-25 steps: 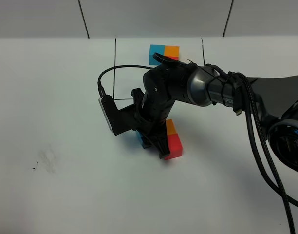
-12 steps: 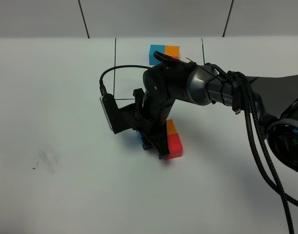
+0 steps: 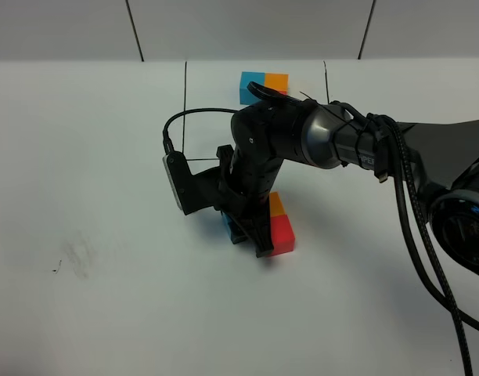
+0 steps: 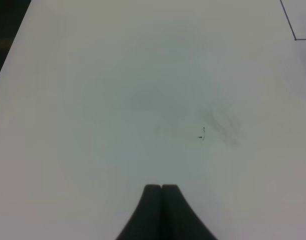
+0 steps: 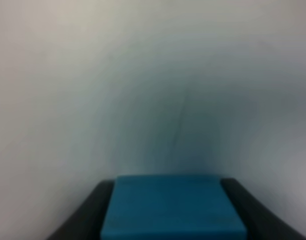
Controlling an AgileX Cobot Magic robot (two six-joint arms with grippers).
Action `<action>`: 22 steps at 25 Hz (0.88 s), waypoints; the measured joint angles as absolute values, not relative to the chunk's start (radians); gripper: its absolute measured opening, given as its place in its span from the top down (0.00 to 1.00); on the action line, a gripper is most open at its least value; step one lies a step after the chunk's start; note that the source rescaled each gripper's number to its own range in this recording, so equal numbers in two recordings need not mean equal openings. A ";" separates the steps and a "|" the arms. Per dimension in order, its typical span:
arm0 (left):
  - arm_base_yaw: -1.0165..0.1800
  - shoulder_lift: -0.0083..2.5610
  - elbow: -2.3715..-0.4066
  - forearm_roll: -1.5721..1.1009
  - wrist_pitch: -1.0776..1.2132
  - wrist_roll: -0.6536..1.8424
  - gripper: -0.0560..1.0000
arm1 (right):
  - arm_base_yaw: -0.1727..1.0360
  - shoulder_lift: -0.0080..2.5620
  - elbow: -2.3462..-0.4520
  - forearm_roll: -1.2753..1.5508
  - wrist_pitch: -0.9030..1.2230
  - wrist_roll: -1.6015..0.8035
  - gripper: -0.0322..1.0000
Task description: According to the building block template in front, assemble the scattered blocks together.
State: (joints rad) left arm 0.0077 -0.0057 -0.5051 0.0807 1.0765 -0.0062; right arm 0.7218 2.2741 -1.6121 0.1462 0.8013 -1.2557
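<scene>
The blue cube [image 5: 174,207] is clamped in the right pincer [image 3: 251,231], low beside the orange cube [image 3: 275,204] and red cube [image 3: 281,234]. The left pincer [image 4: 162,189] is closed, empty. If released misaligned, the neighbours could be displaced.

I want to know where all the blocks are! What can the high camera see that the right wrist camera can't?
Only the high camera shows the red block, the orange block and the framed template. Only the right wrist camera shows the blue block's whole face, sitting between the right gripper's fingers. Both show that blue block and that gripper.
</scene>
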 joint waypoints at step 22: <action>0.008 -0.006 -0.505 0.081 1.076 -0.006 0.95 | 0.664 2.275 -1.613 0.163 0.825 -1.359 0.53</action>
